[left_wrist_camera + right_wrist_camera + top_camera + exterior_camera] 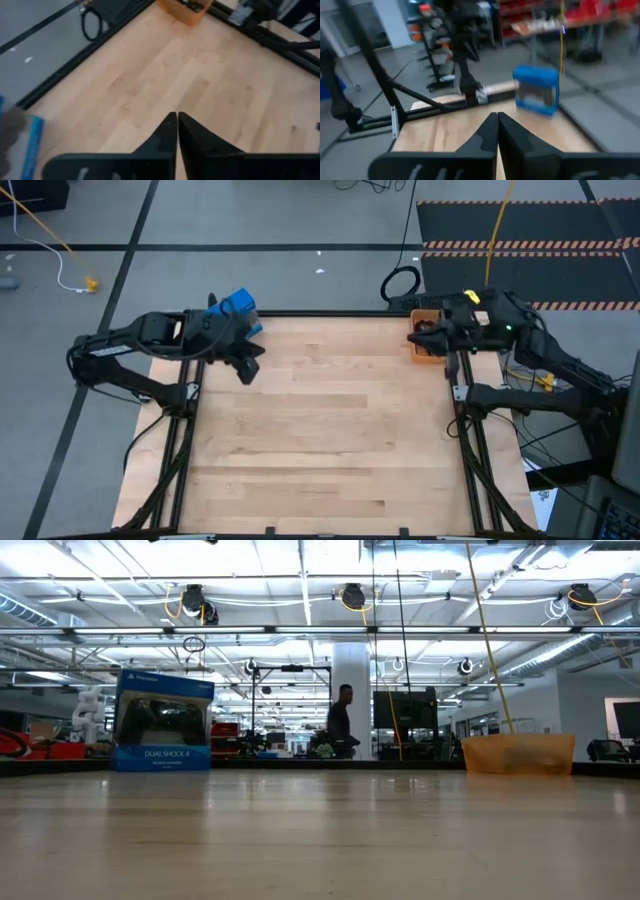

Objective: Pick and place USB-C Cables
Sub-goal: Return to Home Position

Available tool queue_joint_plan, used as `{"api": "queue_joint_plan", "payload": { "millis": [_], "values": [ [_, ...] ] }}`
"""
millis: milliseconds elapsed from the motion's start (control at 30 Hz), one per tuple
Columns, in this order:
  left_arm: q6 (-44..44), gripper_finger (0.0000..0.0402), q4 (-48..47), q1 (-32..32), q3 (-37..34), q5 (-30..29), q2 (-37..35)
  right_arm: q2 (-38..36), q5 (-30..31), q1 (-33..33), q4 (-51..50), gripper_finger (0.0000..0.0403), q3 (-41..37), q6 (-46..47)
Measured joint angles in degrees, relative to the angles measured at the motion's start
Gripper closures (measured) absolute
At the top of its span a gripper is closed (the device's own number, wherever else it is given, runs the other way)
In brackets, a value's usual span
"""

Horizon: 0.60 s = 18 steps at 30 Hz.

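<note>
1. Your cables (194, 5) seem to sit in the orange bin (180, 12), none on the worktop (320, 430).
2. Left tool (176, 125), near the blue box (238, 305), and right tool (496, 125), by the bin, are closed, empty.
3. Only parking the arms seems left.

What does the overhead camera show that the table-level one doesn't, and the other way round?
Only the high view shows the dark arms: left pincer by the blue cardboard box, right pincer at the orange plastic bin. Only the low view shows a person standing in the room behind. Both show the wooden table, box and bin.
</note>
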Motion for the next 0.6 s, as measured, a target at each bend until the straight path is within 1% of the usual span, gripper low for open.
{"api": "queue_joint_plan", "payload": {
  "millis": [33,200,267,367,467,600],
  "values": [
    [-0.15,0.0391,0.58,-0.66,-0.04,0.05,0.02,-0.57,0.00,0.77,1.73,0.0402,-0.76,-1.34],
    [0.43,0.0383,1.04,-2.72,-0.06,0.34,0.17,-3.25,-0.01,4.08,6.63,0.0403,-6.44,-5.77],
    [0.56,0.0392,1.11,-2.88,-0.06,0.38,0.17,-4.21,-0.02,5.41,9.39,0.0403,-9.75,-6.46],
    [5.90,0.0397,1.66,-3.84,-0.10,-0.54,0.15,-6.19,-0.04,7.07,15.51,0.0403,-16.32,-7.48],
    [12.89,0.0395,9.16,-4.43,-2.67,-0.73,-0.23,-8.27,-0.04,8.48,24.27,0.0403,-23.89,-7.71],
    [17.26,0.0398,22.04,-4.30,-10.42,-0.69,-3.00,-10.31,-0.04,9.96,36.11,0.0403,-34.32,-7.69]
  ]
}}
